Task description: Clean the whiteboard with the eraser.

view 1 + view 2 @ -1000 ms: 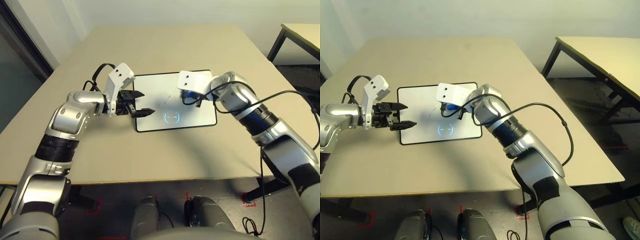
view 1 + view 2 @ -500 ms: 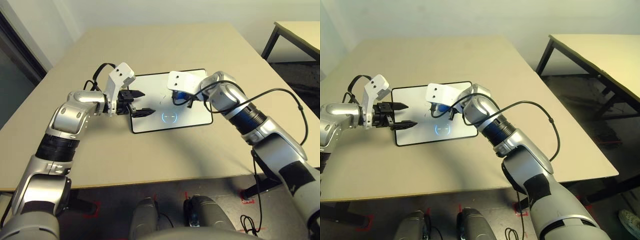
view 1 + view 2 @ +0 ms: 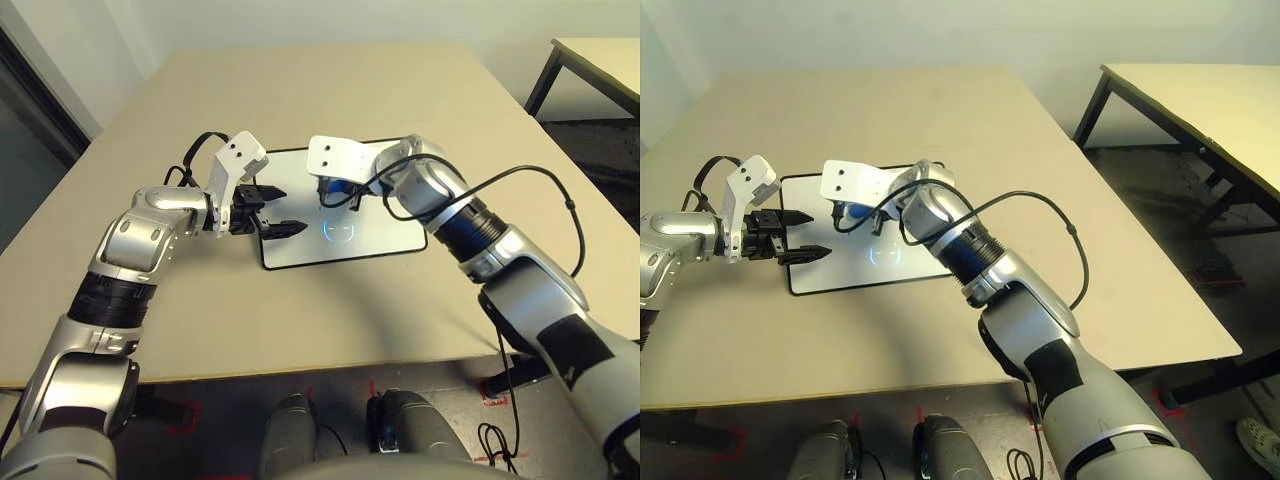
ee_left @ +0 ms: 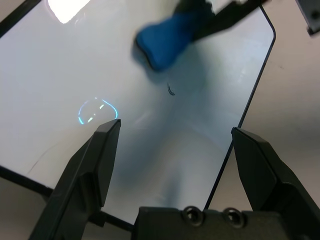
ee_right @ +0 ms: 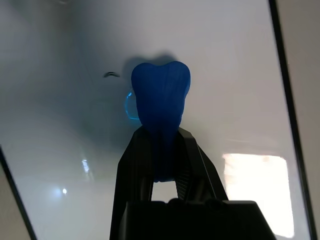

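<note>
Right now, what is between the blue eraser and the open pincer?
Just bare whiteboard, with one tiny dark mark near the eraser, seen in the left wrist view from the left pincer.

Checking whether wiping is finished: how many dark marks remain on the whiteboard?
1: a small dark mark on the whiteboard, beside the eraser in the right gripper. More may hide under it.

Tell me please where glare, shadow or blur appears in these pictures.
Left wrist view: a bright glare patch on the whiteboard, and the eraser blurred. Right wrist view: another bright reflection on the board, and a soft shadow behind the eraser. Left eye view: a ring-shaped light reflection on the board.
</note>
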